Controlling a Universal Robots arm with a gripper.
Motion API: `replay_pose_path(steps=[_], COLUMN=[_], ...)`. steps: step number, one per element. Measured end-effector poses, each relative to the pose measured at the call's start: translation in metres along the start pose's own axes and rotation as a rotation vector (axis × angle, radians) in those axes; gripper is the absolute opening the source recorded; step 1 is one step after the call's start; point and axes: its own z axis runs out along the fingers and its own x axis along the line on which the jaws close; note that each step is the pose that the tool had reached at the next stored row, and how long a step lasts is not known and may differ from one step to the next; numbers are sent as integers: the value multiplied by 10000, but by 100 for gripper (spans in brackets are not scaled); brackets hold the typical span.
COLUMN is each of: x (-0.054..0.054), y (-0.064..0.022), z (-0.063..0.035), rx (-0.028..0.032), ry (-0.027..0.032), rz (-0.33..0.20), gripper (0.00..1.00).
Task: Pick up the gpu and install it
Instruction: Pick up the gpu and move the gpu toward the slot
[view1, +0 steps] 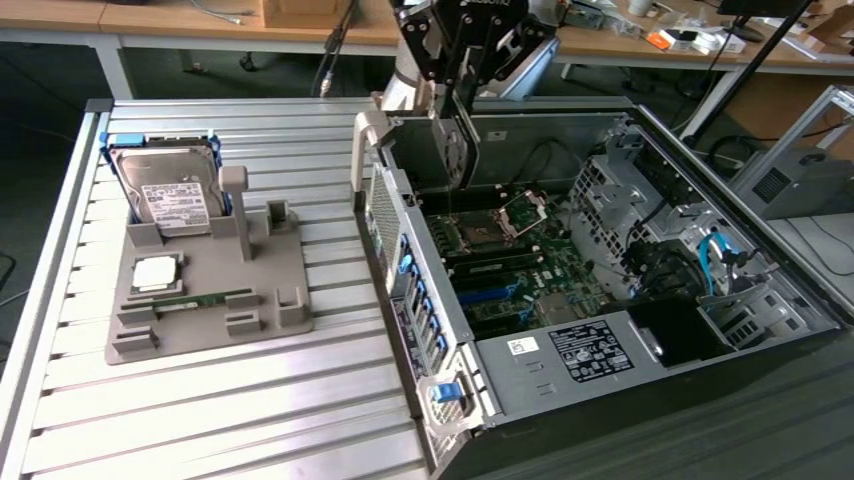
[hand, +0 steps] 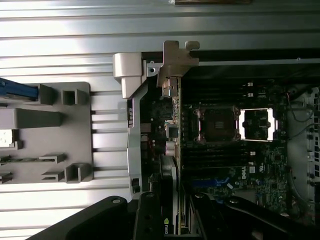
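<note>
The gpu is seen clamped upright between the jaws of the gripper, above the open computer case; it is best held vertical and squared to the motherboard.

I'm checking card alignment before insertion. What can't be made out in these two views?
Slot directly under the gpu: wrist view, the card held by the gripper covers it.
Gripper's upper body: exterior view, cut off by the top edge.
Hard drive label text: exterior view, too small to read.
Motherboard edge nearest the case wall: exterior view, hidden behind that wall.
</note>
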Motion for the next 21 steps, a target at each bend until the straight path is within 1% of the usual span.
replay_pose_path(steps=[10,16,21], x=[-113,-142,-156], y=[3,2,3], z=[6,8,9], rx=[0,1,23], ry=[0,-1,-1], rz=[0,1,-1], gripper=[27,27,27])
